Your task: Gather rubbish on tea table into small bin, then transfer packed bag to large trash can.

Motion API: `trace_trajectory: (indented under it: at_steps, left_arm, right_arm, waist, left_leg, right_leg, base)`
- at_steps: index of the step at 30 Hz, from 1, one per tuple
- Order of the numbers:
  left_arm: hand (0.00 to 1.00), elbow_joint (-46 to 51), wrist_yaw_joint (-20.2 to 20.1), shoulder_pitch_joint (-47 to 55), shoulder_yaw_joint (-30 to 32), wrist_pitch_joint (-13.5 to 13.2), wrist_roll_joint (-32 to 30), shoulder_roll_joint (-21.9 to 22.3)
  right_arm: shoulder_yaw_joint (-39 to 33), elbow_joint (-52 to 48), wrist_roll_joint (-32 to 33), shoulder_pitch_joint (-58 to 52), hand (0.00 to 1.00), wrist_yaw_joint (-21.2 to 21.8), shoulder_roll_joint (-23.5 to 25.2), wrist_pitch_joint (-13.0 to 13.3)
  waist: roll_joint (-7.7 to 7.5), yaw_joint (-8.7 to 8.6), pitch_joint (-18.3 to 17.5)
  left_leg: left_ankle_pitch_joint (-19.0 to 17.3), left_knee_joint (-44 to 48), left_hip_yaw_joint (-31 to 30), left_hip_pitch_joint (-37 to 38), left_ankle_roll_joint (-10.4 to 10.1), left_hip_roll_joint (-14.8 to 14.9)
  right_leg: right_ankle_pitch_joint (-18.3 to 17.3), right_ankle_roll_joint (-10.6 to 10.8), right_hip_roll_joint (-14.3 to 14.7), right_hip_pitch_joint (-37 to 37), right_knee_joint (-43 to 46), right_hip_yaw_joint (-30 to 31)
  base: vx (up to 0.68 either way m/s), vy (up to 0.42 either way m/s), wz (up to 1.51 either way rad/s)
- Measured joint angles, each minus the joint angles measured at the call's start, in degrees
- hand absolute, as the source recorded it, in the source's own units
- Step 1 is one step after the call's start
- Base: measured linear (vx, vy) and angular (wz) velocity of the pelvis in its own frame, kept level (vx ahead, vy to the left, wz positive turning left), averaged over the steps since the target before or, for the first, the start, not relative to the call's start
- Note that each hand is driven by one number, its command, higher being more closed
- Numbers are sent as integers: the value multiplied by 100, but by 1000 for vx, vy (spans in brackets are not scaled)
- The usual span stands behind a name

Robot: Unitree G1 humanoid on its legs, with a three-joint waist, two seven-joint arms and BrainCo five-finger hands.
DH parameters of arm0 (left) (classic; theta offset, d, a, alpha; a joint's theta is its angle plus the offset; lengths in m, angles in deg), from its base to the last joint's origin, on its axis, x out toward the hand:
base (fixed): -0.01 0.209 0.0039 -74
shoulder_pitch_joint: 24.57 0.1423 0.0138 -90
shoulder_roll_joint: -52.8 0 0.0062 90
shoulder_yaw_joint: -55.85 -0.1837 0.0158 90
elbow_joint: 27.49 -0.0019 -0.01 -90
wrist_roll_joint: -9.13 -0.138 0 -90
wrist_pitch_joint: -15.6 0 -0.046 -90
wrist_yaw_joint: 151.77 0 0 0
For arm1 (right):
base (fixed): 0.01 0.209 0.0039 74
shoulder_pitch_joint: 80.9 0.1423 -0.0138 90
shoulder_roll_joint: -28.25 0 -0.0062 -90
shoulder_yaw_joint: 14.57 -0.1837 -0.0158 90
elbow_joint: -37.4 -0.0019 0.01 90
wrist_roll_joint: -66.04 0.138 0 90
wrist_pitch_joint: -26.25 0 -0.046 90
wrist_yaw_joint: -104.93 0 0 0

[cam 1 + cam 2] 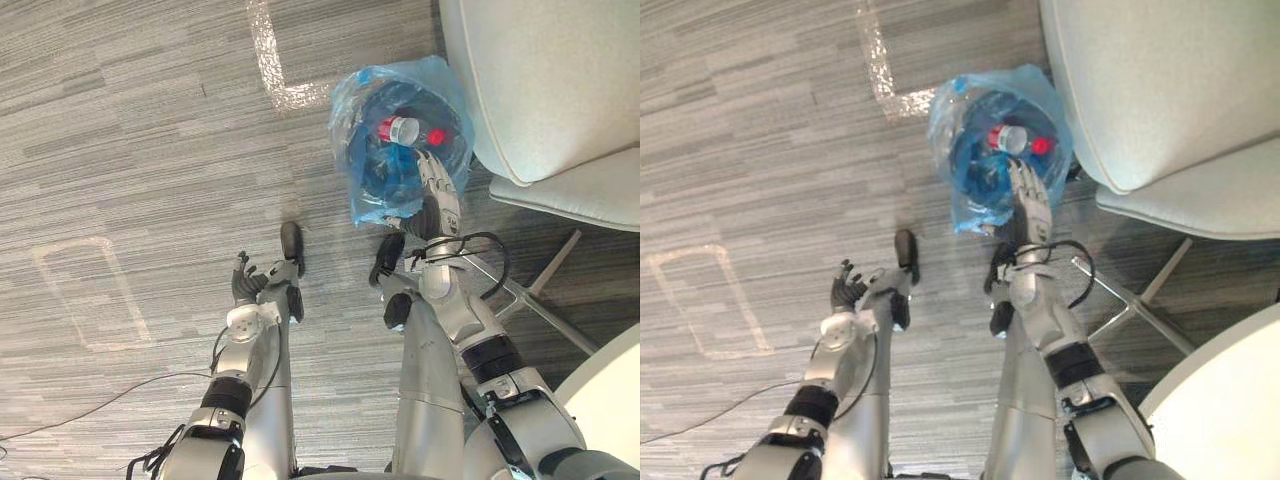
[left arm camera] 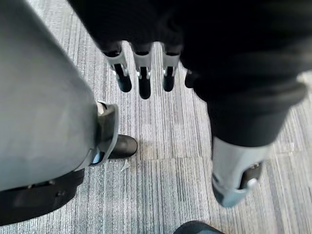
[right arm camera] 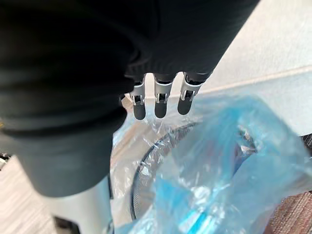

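1. Right hand [image 1: 440,200] reaches forward and low over the near rim of the small bin [image 3: 148,163]. Its fingers are straight, a little apart from the thumb, and clamped on nothing. In its wrist view the dark fingertips [image 3: 156,109] hang just over the crinkled plastic; whether they touch it I cannot tell.
2. White armchair [image 1: 540,80] stands on the grey carpet floor [image 1: 150,150] just beside the bin. A curved edge of the white tabletop [image 1: 615,390] shows near the right arm.
3. The bin is dark mesh and sits on the floor between the chair and a taped corner mark [image 1: 272,70]. The blue bag [image 1: 368,200] lines it, draped out over the rim, with its mouth open and not tied.
4. Rubbish lies inside the bag. On top are a red piece with a pale round end and, beside it, a piece with a red cap, likely a bottle; the darker stuff under them I cannot make out.
5. Left hand [image 1: 250,282] hangs low, well apart from the bin, with its fingers relaxed and holding nothing.
6. As I judge it, the gathering looks done or nearly so, and the step in hand is taking hold of the bag for the transfer.
7. The next move calls for the right hand to dip to the plastic at the near rim and curl its fingers round a good bunch of it — thin film slips from a shallow pinch. It should then draw the mouth together and lift straight up, so the bag clears the mesh without spilling the bottle.
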Motion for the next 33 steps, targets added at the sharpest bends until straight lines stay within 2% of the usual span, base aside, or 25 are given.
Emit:
trace_trajectory:
  at_steps: [8,12,20,33]
  left_arm:
    - [0,-5,0,0,-11,13,-96,-38]
    - [0,-25,2,29,-62,18,-95,-71]
    - [0,-123,8,28,-77,-36,-83,-80]
    - [0,-156,12,11,-75,-157,42,-29]
  right_arm:
    - [217,-77,-23,-167,0,162,-67,63]
    - [451,11,-306,-190,0,319,-78,68]
    - [900,1266,-688,480,0,493,56,-20]
    - [886,2666,-680,1297,0,493,289,-321]
  waist:
    - [-8,-13,8]
    - [-30,-3,71]
    - [-31,16,72]
    - [-29,106,70]
  left_leg:
    - [-29,35,5,13,0,47]
    - [-109,-59,36,200,18,99]
    - [-66,-212,156,269,6,78]
    - [-16,-383,136,230,27,-38]
  right_leg:
    - [44,-9,45,40,-60,3]
    - [129,54,124,285,-321,5]
    - [212,-33,92,286,-403,21]
    - [174,-21,-23,213,-389,-23]
  base:
    - [-6,-3,-4]
    - [-6,0,-12]
    - [13,-4,0]
    - [-6,1,5]
